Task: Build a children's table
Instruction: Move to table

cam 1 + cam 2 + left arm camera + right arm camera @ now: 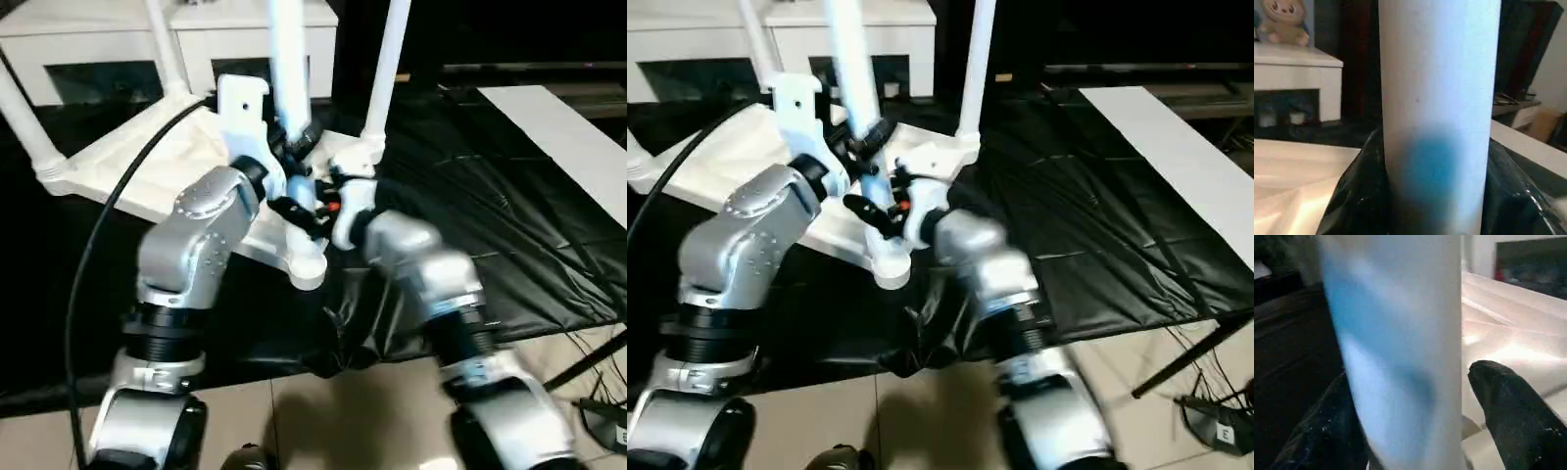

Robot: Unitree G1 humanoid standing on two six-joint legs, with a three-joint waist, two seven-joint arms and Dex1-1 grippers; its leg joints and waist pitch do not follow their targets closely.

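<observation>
Tabletop [147, 162] lies upside down so sockets face up. Left gripper [294, 147] clamps the near-corner leg [287, 59] upright; right gripper [1415, 431], jaws spread, flanks it just below without pinching.

left end effector [292, 145]: clamped | right end effector [312, 208]: fingers apart
</observation>
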